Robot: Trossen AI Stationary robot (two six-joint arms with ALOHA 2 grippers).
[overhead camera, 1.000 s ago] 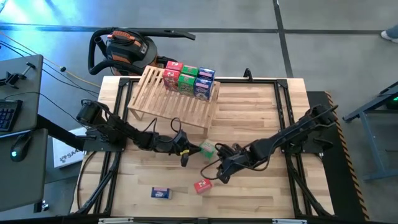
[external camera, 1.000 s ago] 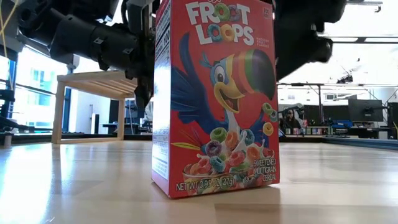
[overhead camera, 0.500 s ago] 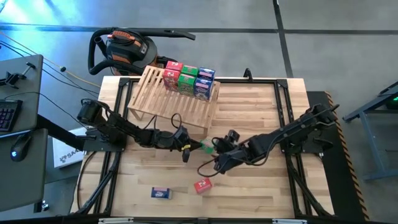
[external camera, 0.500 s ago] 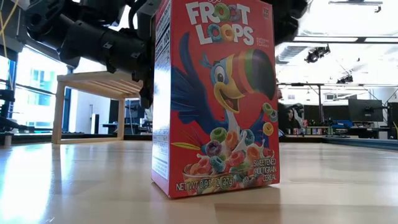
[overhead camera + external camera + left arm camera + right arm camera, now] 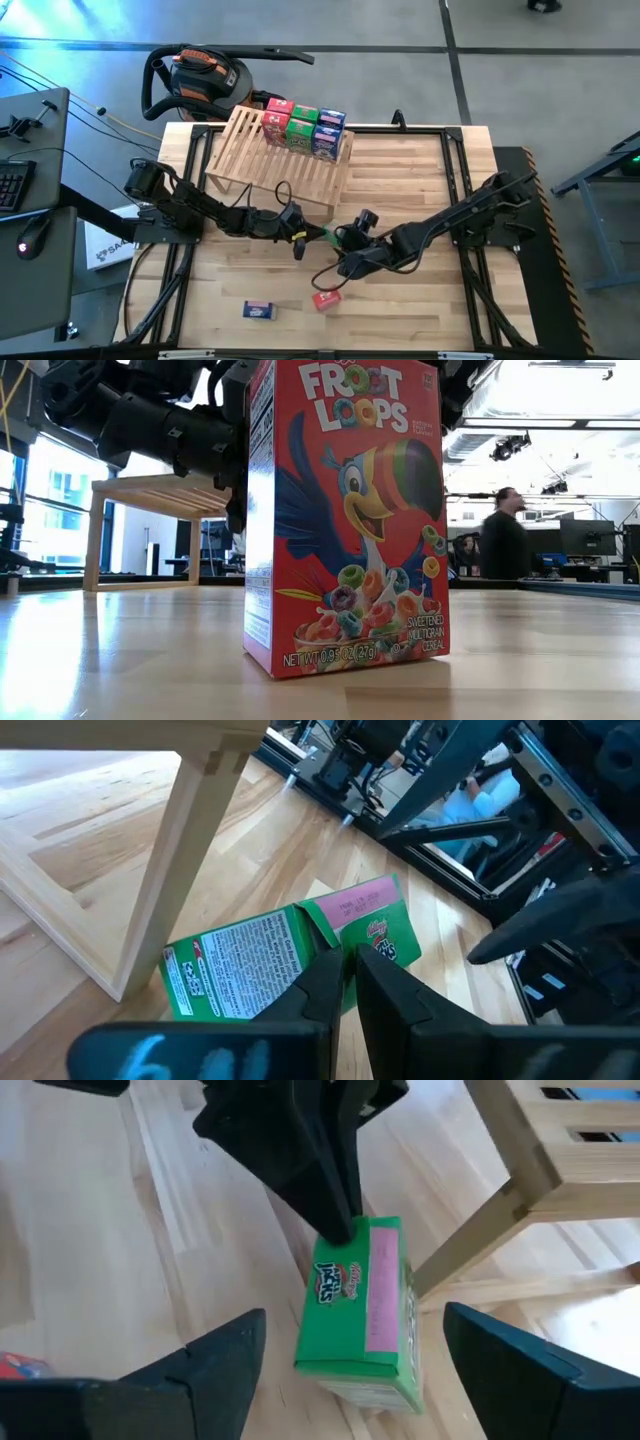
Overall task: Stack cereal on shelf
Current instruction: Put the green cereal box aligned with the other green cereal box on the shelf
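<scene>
A green cereal box (image 5: 331, 237) lies near the table's middle, just in front of the wooden slatted shelf (image 5: 275, 160). My left gripper (image 5: 303, 241) is shut on it. My right gripper (image 5: 355, 1335) is open, one finger on each side of the green box (image 5: 360, 1305) without touching it. A red box (image 5: 325, 298) stands upright on the table nearer the front, and fills the low view (image 5: 345, 520). A blue-and-white box (image 5: 258, 310) stands upright near the front edge. Several boxes (image 5: 303, 124) sit on the shelf's far end. My left gripper has its fingertips (image 5: 328, 972) closed, with only a thin slit between them, on the green box's edge (image 5: 322, 942) where the white label side meets the green front. The fingers come slanting down from the table's left. Whether the box rests on the table, I cannot tell.
The shelf's leg (image 5: 165, 870) stands close beside the green box. An orange and black vacuum (image 5: 205, 75) stands beyond the far edge. Black frame rails (image 5: 460, 190) run along the table's sides. A person (image 5: 503, 545) is in the room behind.
My right gripper has moved toward the table's left and far side, up to the green box, and now stands around it. My left gripper and the green box have stayed nearly in place. A person has walked into the low view's background.
</scene>
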